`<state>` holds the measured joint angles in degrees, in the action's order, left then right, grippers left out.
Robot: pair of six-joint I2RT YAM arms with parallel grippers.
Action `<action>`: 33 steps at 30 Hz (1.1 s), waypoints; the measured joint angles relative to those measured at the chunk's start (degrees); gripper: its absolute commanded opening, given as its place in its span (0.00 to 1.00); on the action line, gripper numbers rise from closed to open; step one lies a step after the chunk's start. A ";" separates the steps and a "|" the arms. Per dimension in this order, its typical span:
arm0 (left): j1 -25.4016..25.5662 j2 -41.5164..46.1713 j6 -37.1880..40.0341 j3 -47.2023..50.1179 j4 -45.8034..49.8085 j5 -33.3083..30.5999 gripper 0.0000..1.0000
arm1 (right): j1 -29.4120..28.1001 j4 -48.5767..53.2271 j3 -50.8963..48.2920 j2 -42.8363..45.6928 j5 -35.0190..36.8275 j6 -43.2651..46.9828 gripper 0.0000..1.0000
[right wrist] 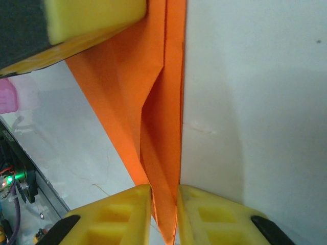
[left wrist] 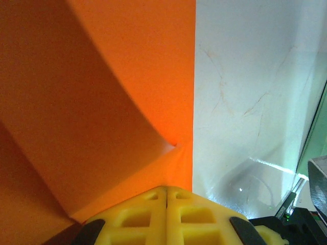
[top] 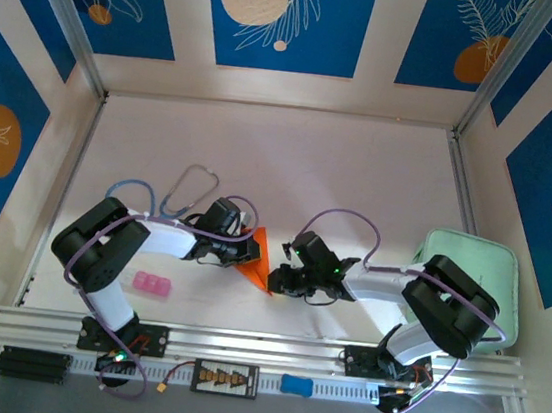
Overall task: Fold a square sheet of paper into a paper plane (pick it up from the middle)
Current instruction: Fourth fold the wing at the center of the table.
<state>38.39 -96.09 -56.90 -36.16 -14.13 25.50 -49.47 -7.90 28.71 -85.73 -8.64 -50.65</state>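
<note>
- I see the orange sheet (top: 260,258), already folded to a long point, near the front middle of the table (top: 312,161), between my two grippers.
- Left gripper (top: 242,251): on the left wrist camera its yellow pads (left wrist: 138,214) are pressed tight together on the near part of the orange sheet (left wrist: 102,102), which puckers just ahead of them.
- Right gripper (top: 281,274): on the right wrist camera the pads (right wrist: 117,214) stand slightly apart and pinch the narrow end of the orange sheet (right wrist: 153,117) between them; the layered folds run up and away from the tips.
- The one container is the pale green tray (top: 504,280) at the right edge. The right arm's elbow hangs over it, and I cannot tell what lies inside.
- A small pink block (top: 152,285) sits on the table near the left arm's base, well apart from the tray.
</note>
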 measured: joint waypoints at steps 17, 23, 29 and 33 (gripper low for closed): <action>0.00 0.00 0.00 0.00 0.00 0.00 0.06 | 0.09 -0.11 -0.11 0.04 -0.13 -0.87 0.21; 0.00 0.00 0.00 0.00 0.00 0.00 0.06 | 0.02 0.68 -0.07 1.36 -0.15 -0.81 0.31; 0.00 0.00 0.00 0.00 0.00 0.00 0.06 | 1.44 1.99 2.54 1.92 -0.59 0.33 0.33; 0.00 0.00 0.00 0.00 0.00 0.00 0.06 | 2.08 1.84 4.81 0.92 -0.81 0.74 0.33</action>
<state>38.39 -96.09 -56.90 -36.16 -14.13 25.50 -47.40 -6.07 33.52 -84.82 -9.45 -49.91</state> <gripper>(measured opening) 0.065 0.330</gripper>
